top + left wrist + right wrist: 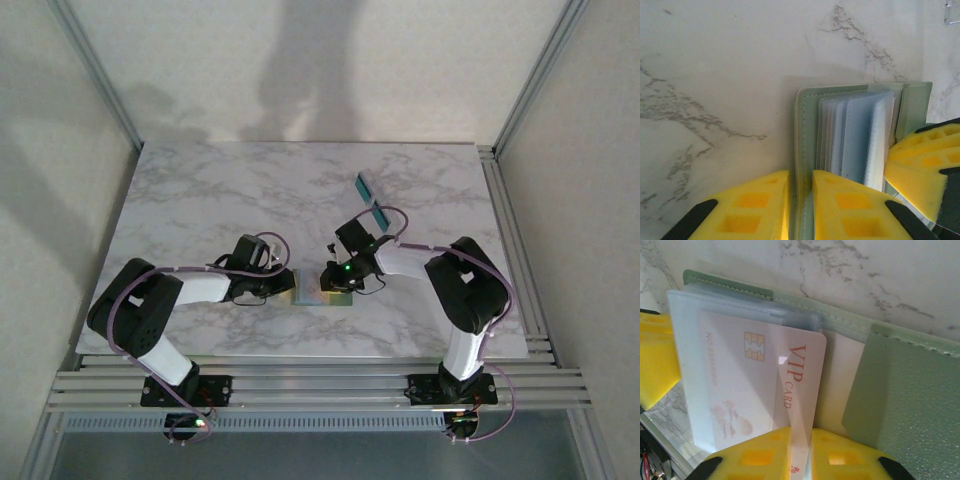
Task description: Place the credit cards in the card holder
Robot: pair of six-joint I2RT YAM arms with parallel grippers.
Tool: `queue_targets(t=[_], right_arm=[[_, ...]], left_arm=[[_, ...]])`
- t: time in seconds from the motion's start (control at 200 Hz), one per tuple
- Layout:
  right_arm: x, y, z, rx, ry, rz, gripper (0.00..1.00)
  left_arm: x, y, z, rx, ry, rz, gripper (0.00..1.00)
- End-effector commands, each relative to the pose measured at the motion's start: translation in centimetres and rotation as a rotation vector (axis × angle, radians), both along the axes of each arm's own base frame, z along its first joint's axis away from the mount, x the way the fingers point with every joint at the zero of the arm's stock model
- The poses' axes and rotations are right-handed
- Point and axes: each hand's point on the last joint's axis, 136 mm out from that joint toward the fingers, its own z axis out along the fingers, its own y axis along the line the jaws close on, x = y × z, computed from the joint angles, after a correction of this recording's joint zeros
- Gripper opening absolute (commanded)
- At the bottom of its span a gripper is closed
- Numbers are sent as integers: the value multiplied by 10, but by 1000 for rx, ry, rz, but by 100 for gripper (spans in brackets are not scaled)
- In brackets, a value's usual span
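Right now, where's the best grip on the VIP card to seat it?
On the VIP card, take the bare end outside the clear sleeve of the card holder, coming from the sleeve's mouth: the chip end sits under plastic. The right gripper is part open over that end.

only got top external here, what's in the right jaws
Observer: a white card printed VIP CARD in red, its near edge between the part-open fingers.
Operator: is it in the holder yet
Observer: looks partly in; the chip end sits under a clear sleeve, and the VIP end is out.
Operator: and the left side
Observer: the left jaws are clamped on the green cover edge of the card holder, with the sleeves fanned open.
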Motion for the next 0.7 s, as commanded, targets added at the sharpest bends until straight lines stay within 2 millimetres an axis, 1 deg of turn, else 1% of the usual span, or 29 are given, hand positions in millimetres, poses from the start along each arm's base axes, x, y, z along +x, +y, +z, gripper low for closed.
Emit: queue_targets(t=[0.0, 0.17, 0.335, 0.446, 0.511, 0.626, 0.691], right_arm=[[1, 15, 4, 28, -15, 24, 13], [-1, 28, 11, 34, -25, 60, 12], [1, 32, 16, 42, -29, 74, 18], [-1, 29, 16, 37, -28, 69, 19], [-1, 28, 16, 28, -33, 70, 22], [0, 15, 16, -41, -53, 57, 27], [1, 9, 18, -58, -72, 47, 32]], left_arm=[[-27, 2, -23, 56, 95, -20, 18], [-28, -3, -22, 45, 93, -21, 18], [-26, -2, -20, 61, 79, -20, 18], [-27, -5, -19, 46, 86, -27, 18], [-27, -4, -18, 49, 81, -27, 17], [-26, -3, -18, 58, 78, -22, 17], [-26, -2, -16, 61, 74, -23, 17]])
